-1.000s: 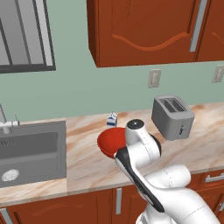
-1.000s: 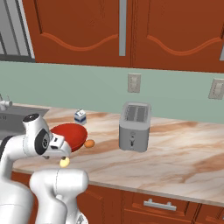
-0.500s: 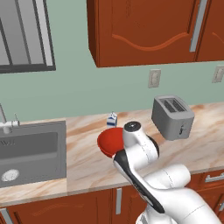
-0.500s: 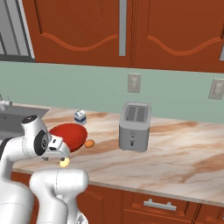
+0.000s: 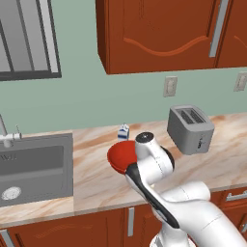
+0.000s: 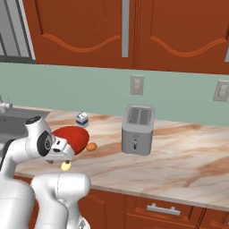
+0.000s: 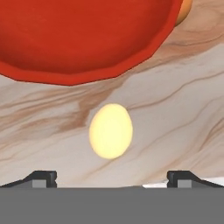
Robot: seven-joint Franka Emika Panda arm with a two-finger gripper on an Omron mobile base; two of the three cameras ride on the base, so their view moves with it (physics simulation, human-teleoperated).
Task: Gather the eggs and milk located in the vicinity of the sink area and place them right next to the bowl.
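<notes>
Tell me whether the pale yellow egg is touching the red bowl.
Apart. The hand view shows a strip of bare counter between the pale yellow egg and the red bowl's rim.

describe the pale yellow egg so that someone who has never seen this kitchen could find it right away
Start at the marble counter and find the wide red bowl between the sink and the grey toaster. The pale yellow egg lies on the bare counter just off the bowl's rim, on the front-edge side, between the open end effector's tips. The orange-brown egg sits on the toaster side and is darker.

bowl (image 7: 83, 39) — cut by frame top | orange-brown egg (image 7: 186, 11) — mostly hidden
</notes>
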